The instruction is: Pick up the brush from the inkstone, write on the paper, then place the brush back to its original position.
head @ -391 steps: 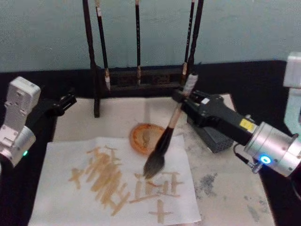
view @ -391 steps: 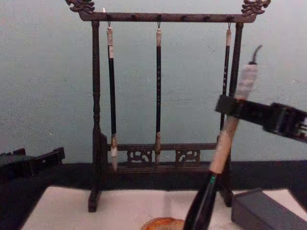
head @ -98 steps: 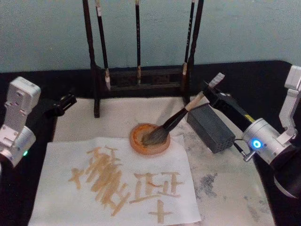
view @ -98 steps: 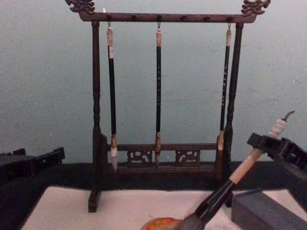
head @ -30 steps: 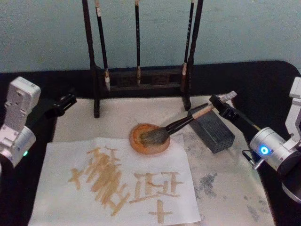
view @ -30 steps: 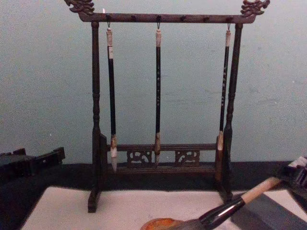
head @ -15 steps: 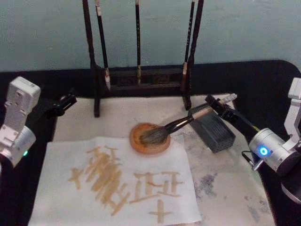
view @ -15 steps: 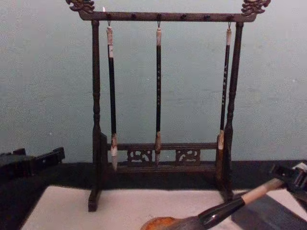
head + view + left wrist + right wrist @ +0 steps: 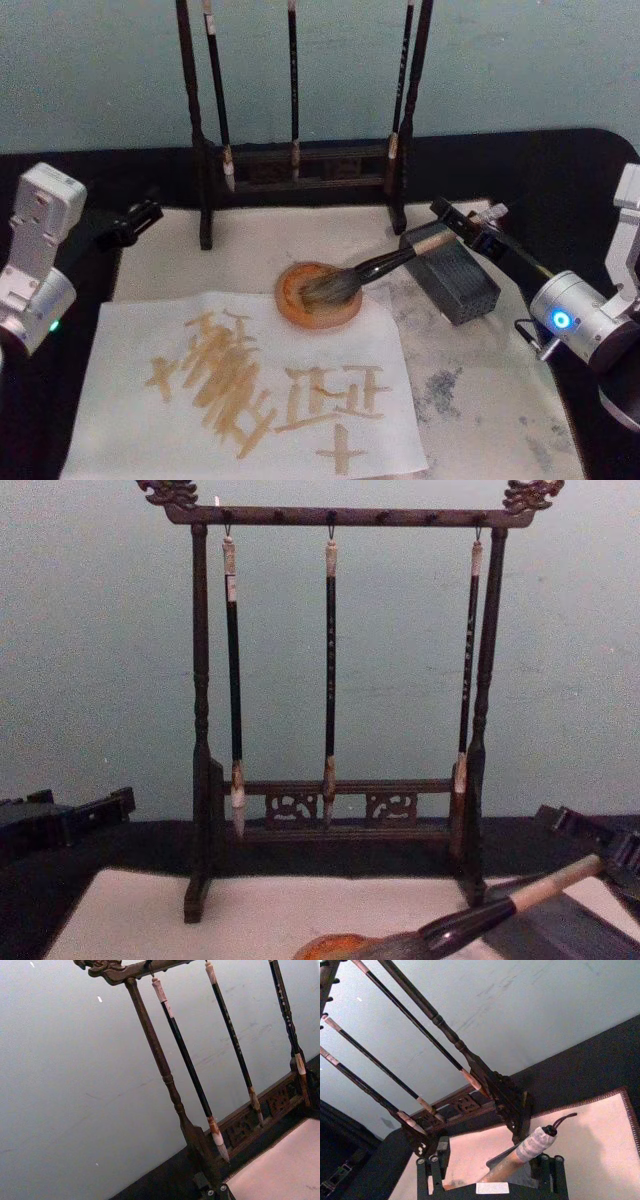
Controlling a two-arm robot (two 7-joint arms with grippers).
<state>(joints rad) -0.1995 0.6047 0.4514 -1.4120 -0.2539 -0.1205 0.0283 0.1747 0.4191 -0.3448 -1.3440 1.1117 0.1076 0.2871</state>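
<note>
Dark wooden brush rack (image 9: pixel 300 160) stands at 12 o'clock on the mat, carved crossbar on top (image 9: pixel 340 515) with dragon-style ends, fretwork rail low down. Three slim black-handled brushes (image 9: pixel 329 670) hang from it, pale tips down, spaced left, centre, right. Dark grey block (image 9: pixel 452 277) sits at 3 o'clock of the round orange dish (image 9: pixel 300 300), well apart from it, just beside the rack's right foot. Off-white felt mat (image 9: pixel 480 390) covers the black table (image 9: pixel 560 170), grey ink smudges at 4 o'clock. Pale teal wall (image 9: pixel 100 660) behind.
</note>
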